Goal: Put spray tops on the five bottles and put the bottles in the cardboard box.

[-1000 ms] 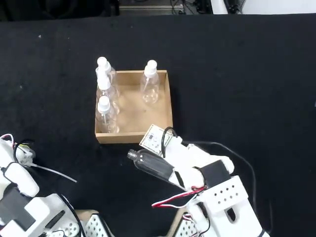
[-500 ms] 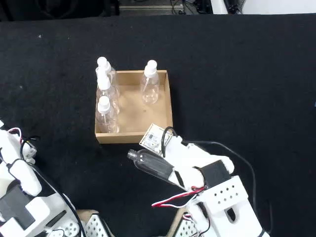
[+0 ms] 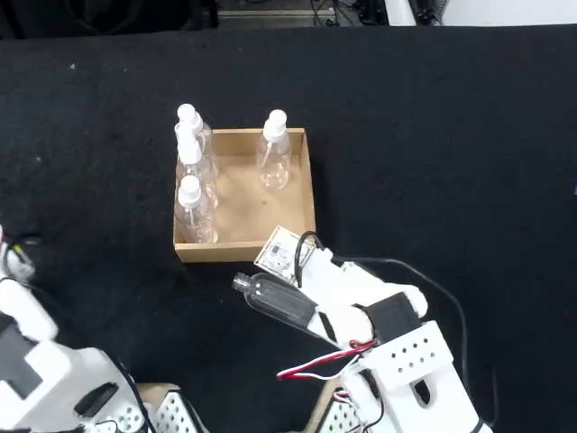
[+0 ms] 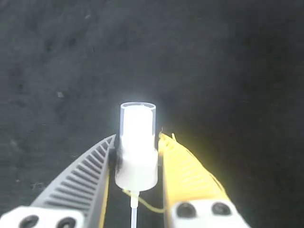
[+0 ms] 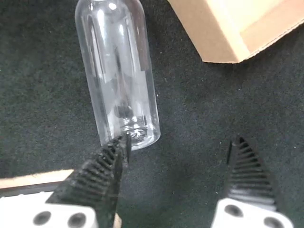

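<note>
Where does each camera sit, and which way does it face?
High view: fixed above the table, looking down on the box; left arm and right arm show at the lower edge.
Left wrist view: on the left wrist, facing the table past the left gripper, shut on a spray top.
Right wrist view: on the right wrist, looking past the open right gripper at the uncapped bottle.
Shared: high and right wrist views both show that bottle and the box.
</note>
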Robot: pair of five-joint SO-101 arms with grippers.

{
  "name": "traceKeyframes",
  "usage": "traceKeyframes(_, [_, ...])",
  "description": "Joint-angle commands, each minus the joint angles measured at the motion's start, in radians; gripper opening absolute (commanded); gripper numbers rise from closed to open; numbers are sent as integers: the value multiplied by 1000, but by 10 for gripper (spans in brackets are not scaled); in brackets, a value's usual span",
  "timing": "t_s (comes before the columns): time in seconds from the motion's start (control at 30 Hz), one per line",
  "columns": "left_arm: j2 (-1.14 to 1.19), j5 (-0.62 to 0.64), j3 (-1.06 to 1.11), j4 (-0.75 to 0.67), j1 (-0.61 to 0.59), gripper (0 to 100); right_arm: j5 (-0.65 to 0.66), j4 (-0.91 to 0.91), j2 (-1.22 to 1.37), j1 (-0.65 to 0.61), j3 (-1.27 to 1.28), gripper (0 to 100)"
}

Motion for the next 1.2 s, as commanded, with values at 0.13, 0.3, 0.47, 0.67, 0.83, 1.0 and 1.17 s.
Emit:
traceKeyframes(0.13, [175,-86,-122,-3,-58,201,-8,-23,7,-15,-8,297])
traceKeyframes(0.3, [173,-181,-177,95,-58,184,-8,-23,7,-14,-8,297])
traceKeyframes(0.47, [183,-222,-171,123,-56,169,-8,-23,7,-12,-8,297])
traceKeyframes(0.67, [181,-285,-148,115,-56,170,-8,-23,7,-12,-8,297])
traceKeyframes(0.83, [184,-256,-147,115,-74,170,-8,-23,7,-12,-8,297])
traceKeyframes(1.0, [176,-219,-145,123,-97,167,-8,-23,7,-12,-8,297])
traceKeyframes(1.17, [173,-222,-120,126,-91,23,-8,-23,7,-12,-8,297])
